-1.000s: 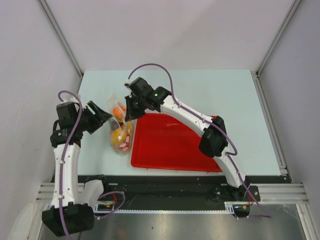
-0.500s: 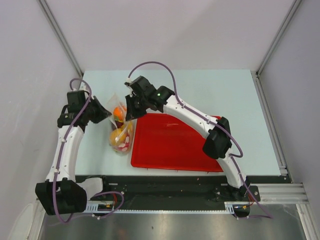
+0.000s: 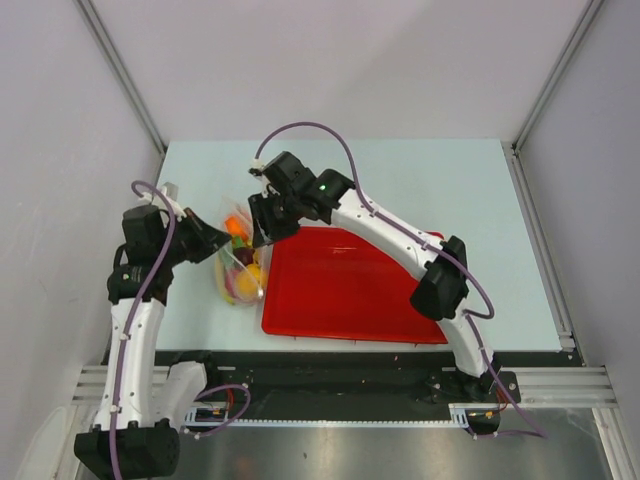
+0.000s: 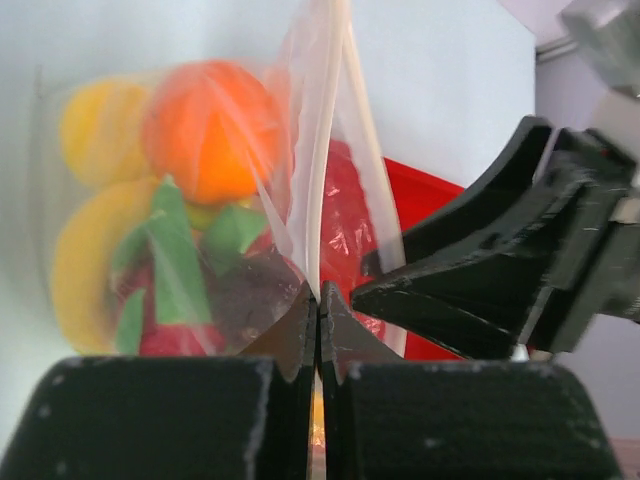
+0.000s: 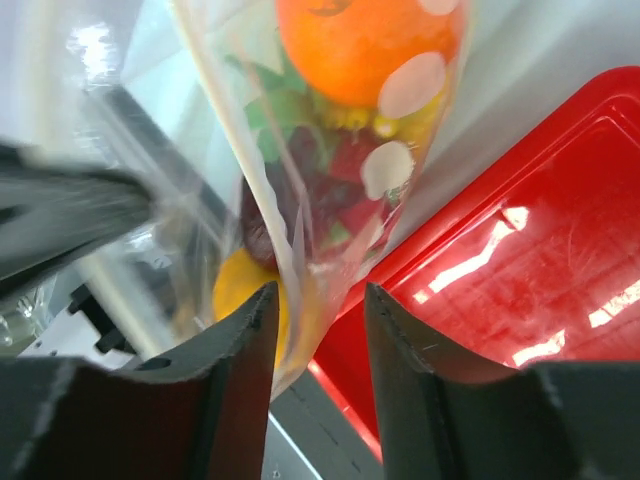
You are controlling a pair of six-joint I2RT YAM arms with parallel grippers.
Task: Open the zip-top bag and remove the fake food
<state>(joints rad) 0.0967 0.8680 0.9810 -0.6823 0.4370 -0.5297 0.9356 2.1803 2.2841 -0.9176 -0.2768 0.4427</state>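
Left wrist alone shows the left end effector [image 4: 318, 305] clamped on the zip-top bag [image 4: 322, 110], fake food [image 4: 205, 130] inside; right wrist shows the right end effector [image 5: 320, 298] apart, bag beside red tray [image 5: 520, 250].

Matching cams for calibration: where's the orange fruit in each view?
Top external: orange inside the zip-top bag, left of centre.
Left wrist: orange upper left, behind clear plastic.
Right wrist: orange at the top edge, near centre.
Shared landmark: red tray, right of the bag in all three.
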